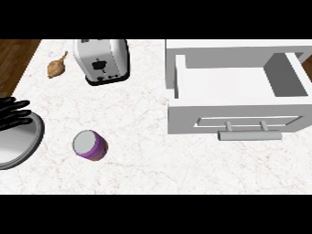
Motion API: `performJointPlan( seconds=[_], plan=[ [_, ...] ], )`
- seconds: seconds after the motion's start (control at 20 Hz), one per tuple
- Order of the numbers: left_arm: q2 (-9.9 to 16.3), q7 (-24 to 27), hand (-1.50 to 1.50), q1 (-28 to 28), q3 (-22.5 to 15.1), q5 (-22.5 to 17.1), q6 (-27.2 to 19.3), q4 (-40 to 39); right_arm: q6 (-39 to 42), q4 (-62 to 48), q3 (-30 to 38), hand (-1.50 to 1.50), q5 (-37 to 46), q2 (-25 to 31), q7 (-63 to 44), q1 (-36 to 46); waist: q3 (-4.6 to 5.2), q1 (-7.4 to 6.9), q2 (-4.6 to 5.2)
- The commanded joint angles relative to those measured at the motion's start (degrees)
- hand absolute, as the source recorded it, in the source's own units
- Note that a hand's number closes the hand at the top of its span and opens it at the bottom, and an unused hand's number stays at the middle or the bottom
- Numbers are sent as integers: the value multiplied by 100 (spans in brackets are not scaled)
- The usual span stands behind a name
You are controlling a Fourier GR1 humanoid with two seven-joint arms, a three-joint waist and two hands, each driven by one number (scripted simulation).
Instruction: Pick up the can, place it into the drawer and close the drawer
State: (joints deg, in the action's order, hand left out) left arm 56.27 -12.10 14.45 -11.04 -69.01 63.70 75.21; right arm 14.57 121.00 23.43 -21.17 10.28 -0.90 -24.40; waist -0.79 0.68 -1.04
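From where I stand, nothing has been picked up yet: the can (89,145) sits on the counter (151,169) near its front-left part, just beside a grey round pan lid (13,146) at the left edge. The only robot hand in sight is the left robot hand (6,115), showing at the counter's left edge over that lid, its black fingers lying stretched out and relaxed, gripping nothing. The right robot hand does not show at all.

The step in hand, I'd say, is the reach for the can. To do it well, the fingers should come down around the can's side without nudging the lid next to it, and close on the body below the rim so that it lifts level. The drawer (243,87) stands pulled open at the counter's right side, well apart from the can, its white inside bare, so the carry has to cross most of the counter and clear the drawer's front panel with its bar handle (249,135) before lowering.

The can looks short and stubby, purple-sided with a pale grey top, tilted a little in the view. A toaster (101,60) and a small brown thing (57,67) lie near the back-left, out of the path.
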Motion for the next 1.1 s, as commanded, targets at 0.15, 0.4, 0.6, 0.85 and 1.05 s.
performJointPlan(
  seconds=[0.15,0.4,0.6,0.85,1.05],
  plan=[
    [-833,-181,-150,260,-265,257,-213,99,199,141,87,-150,-9,-79,46,-192,80,55,112],
    [-1373,-139,-150,226,-92,1003,-413,199,308,265,245,-150,-233,-60,-59,-366,86,98,109],
    [-1766,-124,-150,184,25,1569,-421,-52,336,190,237,-150,-194,-173,55,-339,90,127,133],
    [-2147,47,-150,35,252,2331,-313,-213,413,-83,366,-150,-160,-17,157,-107,94,112,150],
    [-2814,537,-150,112,619,3497,-206,-539,496,-32,672,-150,-505,43,1,-274,94,75,123]
  ],
)
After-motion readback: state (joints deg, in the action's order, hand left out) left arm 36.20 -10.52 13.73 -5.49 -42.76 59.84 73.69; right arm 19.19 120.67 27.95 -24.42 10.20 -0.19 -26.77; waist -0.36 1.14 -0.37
